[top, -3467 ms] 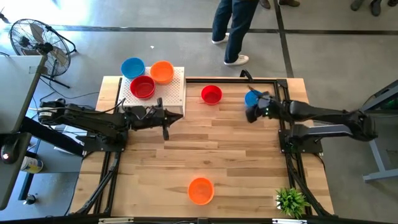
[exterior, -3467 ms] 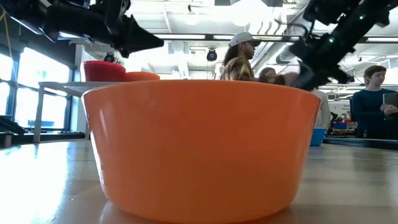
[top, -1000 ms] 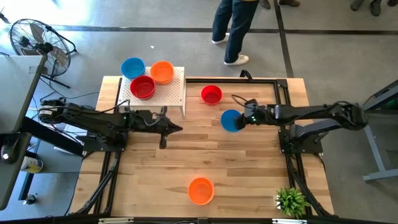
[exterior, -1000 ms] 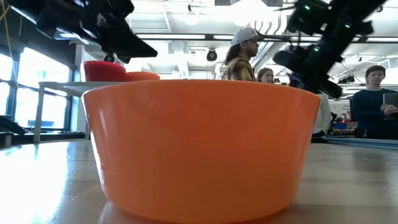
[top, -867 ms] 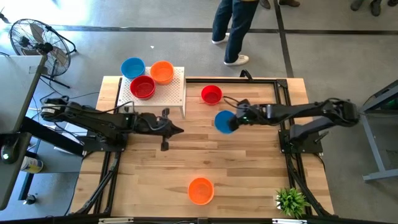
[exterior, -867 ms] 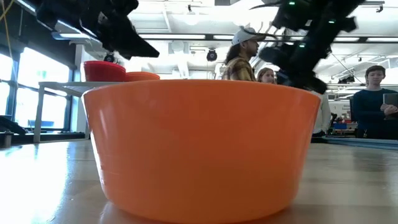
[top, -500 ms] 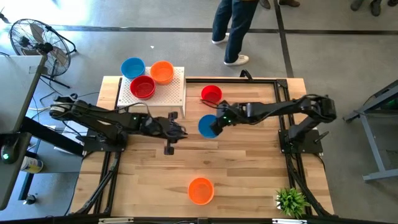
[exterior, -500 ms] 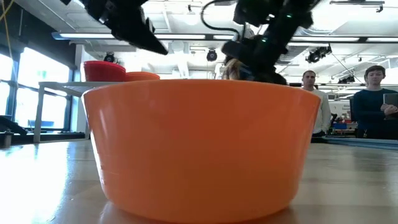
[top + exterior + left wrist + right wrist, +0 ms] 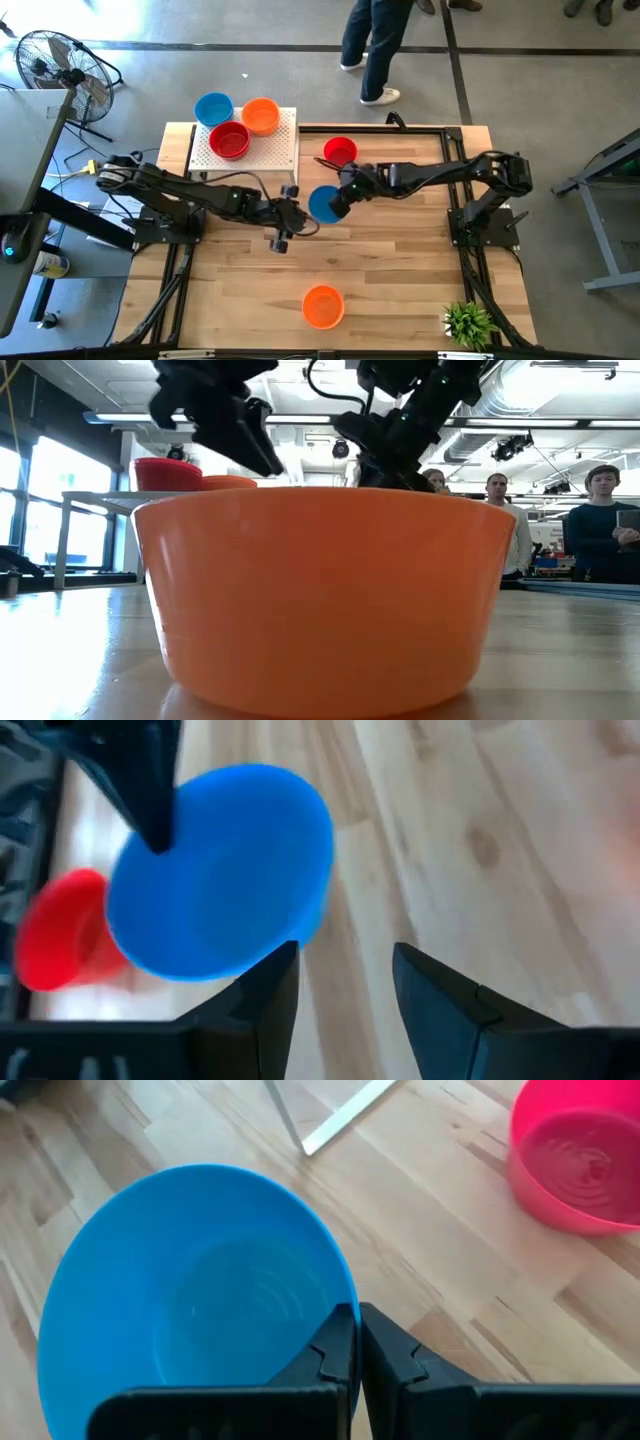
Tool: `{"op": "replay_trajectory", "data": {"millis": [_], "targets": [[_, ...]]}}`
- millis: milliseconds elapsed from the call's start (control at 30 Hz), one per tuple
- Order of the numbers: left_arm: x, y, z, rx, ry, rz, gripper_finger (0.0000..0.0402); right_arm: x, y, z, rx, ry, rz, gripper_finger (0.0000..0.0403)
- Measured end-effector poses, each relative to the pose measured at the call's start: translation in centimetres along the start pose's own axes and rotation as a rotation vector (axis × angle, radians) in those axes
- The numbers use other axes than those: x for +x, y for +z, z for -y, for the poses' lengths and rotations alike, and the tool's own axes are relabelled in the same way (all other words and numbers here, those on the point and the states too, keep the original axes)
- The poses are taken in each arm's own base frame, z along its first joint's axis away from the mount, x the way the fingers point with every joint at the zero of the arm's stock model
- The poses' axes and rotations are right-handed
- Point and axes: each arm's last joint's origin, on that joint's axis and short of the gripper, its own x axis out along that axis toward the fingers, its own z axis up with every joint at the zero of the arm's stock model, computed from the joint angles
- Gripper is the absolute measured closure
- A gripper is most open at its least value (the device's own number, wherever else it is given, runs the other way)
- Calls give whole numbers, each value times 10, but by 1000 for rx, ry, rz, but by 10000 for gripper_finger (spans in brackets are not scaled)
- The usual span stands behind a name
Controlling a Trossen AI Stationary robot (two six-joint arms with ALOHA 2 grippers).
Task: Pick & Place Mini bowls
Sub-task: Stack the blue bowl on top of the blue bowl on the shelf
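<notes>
My right gripper (image 9: 340, 199) has its fingers pinched on the rim of a blue bowl (image 9: 324, 203), held above mid-counter (image 9: 400, 260). My left gripper (image 9: 300, 222) sits just beside it, fingers spread apart and empty.

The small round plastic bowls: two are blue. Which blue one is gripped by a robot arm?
The blue bowl at mid-table, pinched at its rim by the right gripper. The other blue bowl sits free at the white perforated stand's far corner.
</notes>
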Motion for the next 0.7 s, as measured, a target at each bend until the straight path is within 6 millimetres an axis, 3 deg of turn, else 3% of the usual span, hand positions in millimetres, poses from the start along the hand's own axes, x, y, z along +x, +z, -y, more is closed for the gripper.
{"op": "replay_trajectory", "data": {"millis": [700], "targets": [[22, 20, 6, 296, 64, -171, 243, -2, 2, -13, -51, 115, 45, 402]]}}
